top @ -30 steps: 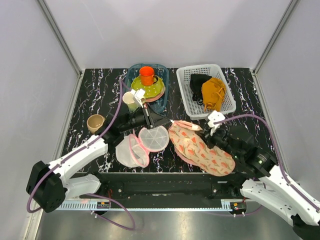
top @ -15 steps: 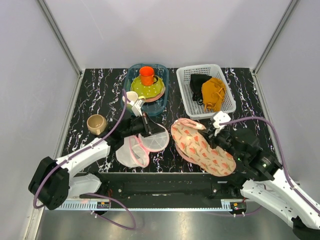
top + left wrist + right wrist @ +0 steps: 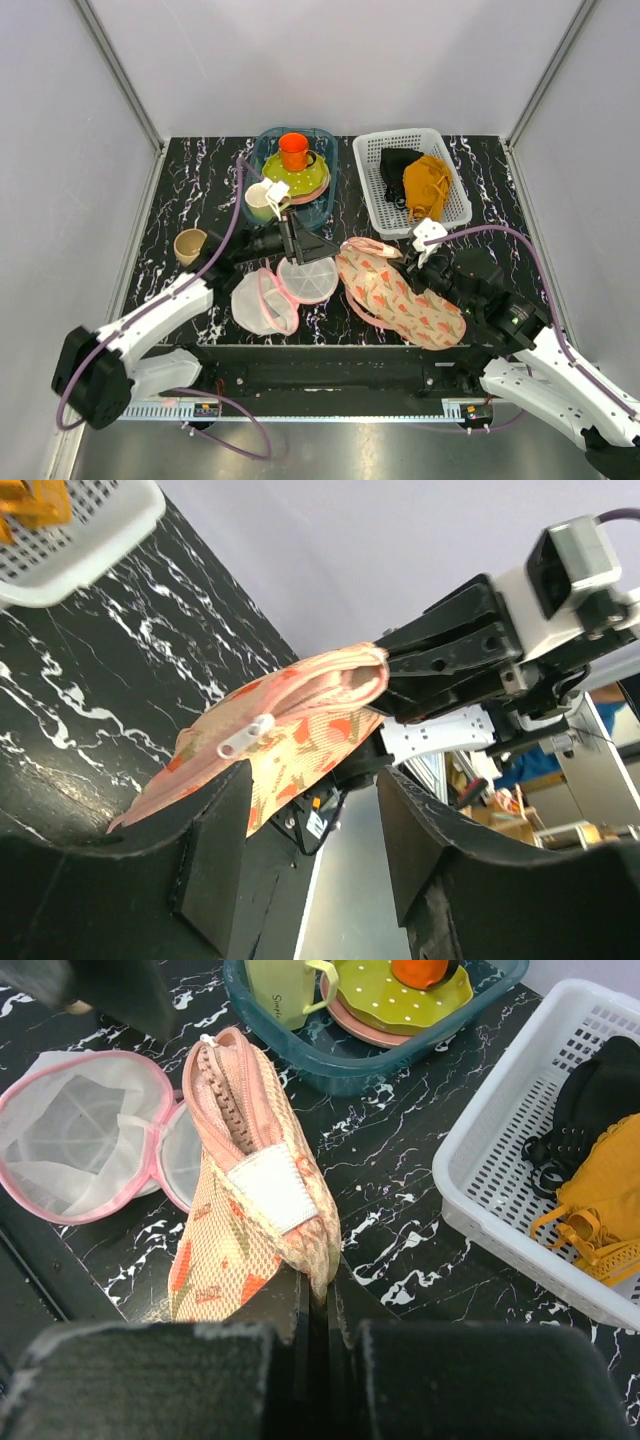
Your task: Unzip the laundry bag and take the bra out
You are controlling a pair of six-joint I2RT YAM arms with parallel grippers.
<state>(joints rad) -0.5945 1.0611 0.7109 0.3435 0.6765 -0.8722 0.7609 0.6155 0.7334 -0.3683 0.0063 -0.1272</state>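
Set for the unzip: pinching one end of the laundry bag (image 3: 400, 295) in the right tool (image 3: 315, 1292), propped up off the desk (image 3: 200, 180) there, with the spread left tool (image 3: 312, 802) facing the white pull (image 3: 245, 736); next, probably nip it and drag.

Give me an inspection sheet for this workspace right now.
Surface: black marbled table, crowded.
Job's things: laundry bag raised at one end, zip looks shut; bra not seen.
Clutter: white mesh pouch, beige cup, dish tray, basket holding black garment and mustard garment.
Pincers: left pincer open, facing zip pull; right pincer shut on bag edge.
Cables: purple cables loop off both arms.
Surroundings: pale walls.
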